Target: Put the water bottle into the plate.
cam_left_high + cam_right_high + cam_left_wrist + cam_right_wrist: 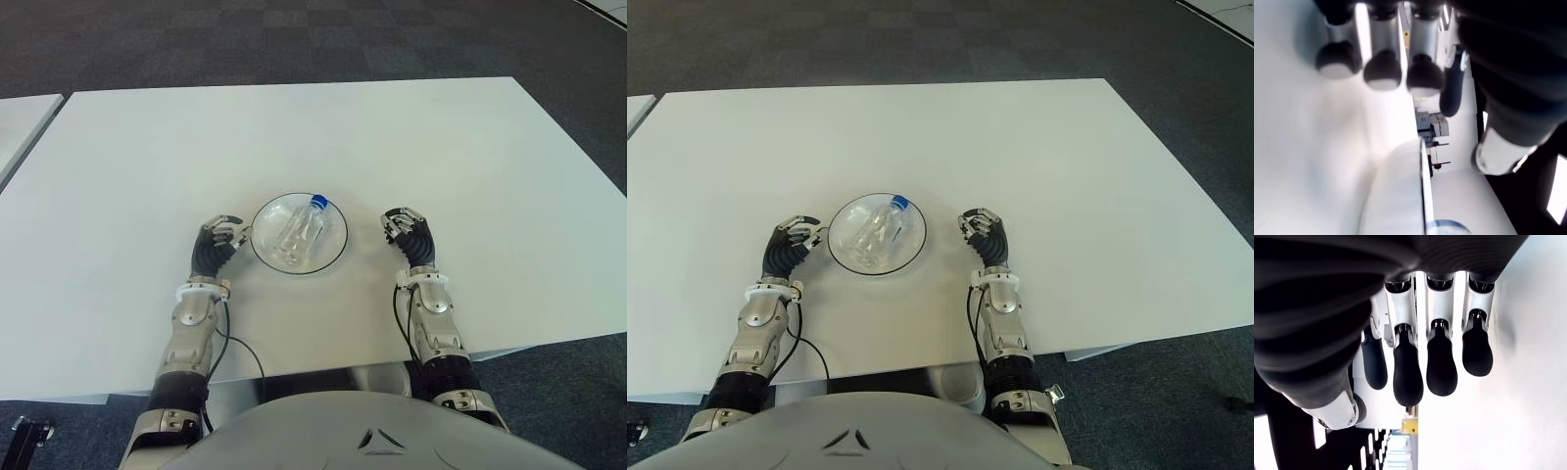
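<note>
The water bottle [300,233] lies on its side inside the plate [335,253], its blue cap [318,202] pointing to the plate's far rim, so the placing looks finished as far as these views show; at most, the hands may need to draw away from the plate. The left hand [217,245] sits just beside the plate's left edge, its fingers [1382,76] loosely curled and holding nothing, with the thumb tip very close to the rim; whether it touches the rim is hard to tell. The right hand [409,235] shows to the right of the plate, clearly apart from it, its fingers [1408,377] curled in and nearly closed, also empty. Both stand over the white table [441,137]. The left wrist view catches only a blurred strip of the plate's rim and a sliver of the blue cap, cut off at the frame edge. The bottle's clear body blends with the plate, so its outline is faint.
</note>
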Available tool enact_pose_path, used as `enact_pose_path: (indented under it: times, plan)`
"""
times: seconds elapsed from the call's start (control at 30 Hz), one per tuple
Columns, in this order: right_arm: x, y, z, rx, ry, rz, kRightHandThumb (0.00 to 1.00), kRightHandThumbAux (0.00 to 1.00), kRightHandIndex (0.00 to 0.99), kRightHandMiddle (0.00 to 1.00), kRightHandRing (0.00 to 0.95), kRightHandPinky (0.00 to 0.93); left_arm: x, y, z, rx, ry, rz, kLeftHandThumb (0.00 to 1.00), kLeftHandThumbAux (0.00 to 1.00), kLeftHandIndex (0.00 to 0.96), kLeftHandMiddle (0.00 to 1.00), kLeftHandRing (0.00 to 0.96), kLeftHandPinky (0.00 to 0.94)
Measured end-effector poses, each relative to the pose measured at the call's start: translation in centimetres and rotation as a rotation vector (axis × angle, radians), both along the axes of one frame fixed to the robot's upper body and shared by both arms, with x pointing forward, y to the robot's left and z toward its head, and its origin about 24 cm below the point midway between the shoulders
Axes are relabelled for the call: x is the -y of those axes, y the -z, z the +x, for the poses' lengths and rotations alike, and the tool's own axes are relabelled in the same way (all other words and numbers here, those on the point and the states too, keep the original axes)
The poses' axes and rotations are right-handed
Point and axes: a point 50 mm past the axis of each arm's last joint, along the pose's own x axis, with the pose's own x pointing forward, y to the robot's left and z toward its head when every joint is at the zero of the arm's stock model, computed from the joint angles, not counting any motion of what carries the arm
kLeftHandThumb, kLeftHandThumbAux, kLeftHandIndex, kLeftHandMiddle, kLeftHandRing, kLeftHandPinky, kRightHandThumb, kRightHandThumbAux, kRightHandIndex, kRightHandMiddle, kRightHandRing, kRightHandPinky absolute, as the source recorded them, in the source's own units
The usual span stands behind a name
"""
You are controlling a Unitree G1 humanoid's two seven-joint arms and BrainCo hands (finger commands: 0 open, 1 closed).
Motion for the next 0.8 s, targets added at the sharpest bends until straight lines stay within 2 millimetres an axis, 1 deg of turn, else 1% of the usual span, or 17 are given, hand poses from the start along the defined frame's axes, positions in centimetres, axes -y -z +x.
enact_pose_path:
  times: [0.8]
  plan:
    - [0.0, 0.0, 0.0, 0.003, -0.013, 0.004, 0.707, 0.727, 0.438, 0.706, 0.692, 0.691, 1.4, -0.2, -0.3, -0.041, 0.052, -0.03, 0.701, 0.717, 0.439, 0.893, 0.889, 0.892]
